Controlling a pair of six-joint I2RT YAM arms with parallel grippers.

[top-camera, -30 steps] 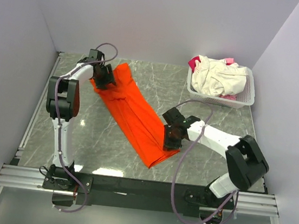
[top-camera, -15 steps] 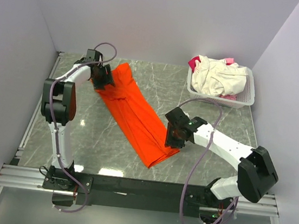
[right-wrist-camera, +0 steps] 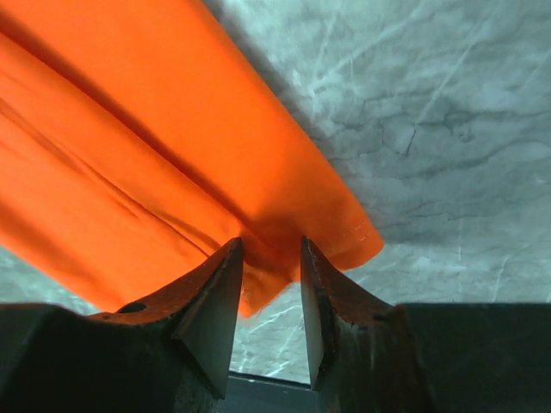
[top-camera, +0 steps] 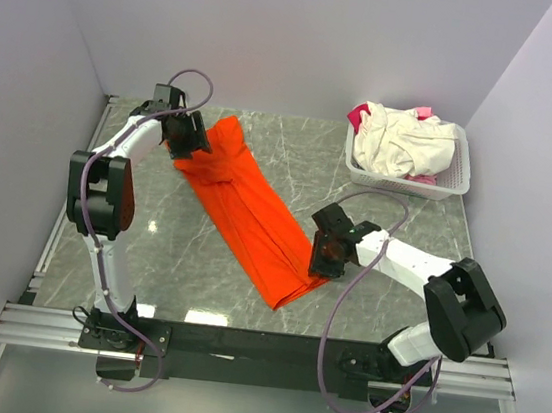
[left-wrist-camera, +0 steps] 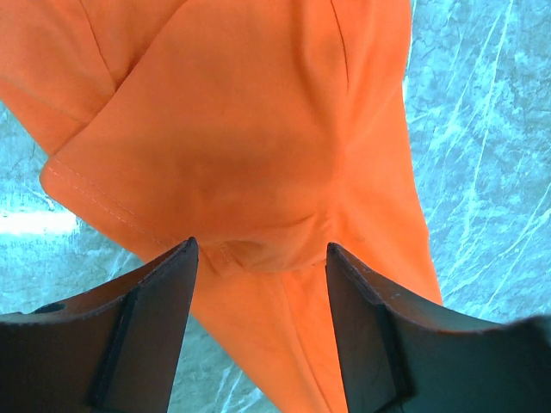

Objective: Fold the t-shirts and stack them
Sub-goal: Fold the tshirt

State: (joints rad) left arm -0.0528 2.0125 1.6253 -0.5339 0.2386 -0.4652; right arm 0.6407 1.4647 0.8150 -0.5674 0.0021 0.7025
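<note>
The orange t-shirt (top-camera: 250, 213) lies on the marble table as a long folded strip, running from far left to near right. My left gripper (top-camera: 186, 135) hangs over its far-left end. In the left wrist view that gripper (left-wrist-camera: 258, 249) is open wide, with the sleeve and a bunched fold of the orange t-shirt (left-wrist-camera: 241, 129) under its tips. My right gripper (top-camera: 326, 257) is at the near-right end. There, my right gripper (right-wrist-camera: 270, 248) has a narrow gap between its fingers, and the hem corner of the orange t-shirt (right-wrist-camera: 172, 155) lies at the tips. Cream-white (top-camera: 395, 141) and pink (top-camera: 424, 112) shirts are heaped in the basket.
A white slatted basket (top-camera: 458, 179) stands at the far right corner of the table. Grey walls close in the table on the left, back and right. Bare marble (top-camera: 179, 255) shows left of the strip and between the strip and the basket.
My left gripper has shifted slightly up over the shirt's far end. My right gripper has edged right and nearer at the hem, and its arm has swung.
</note>
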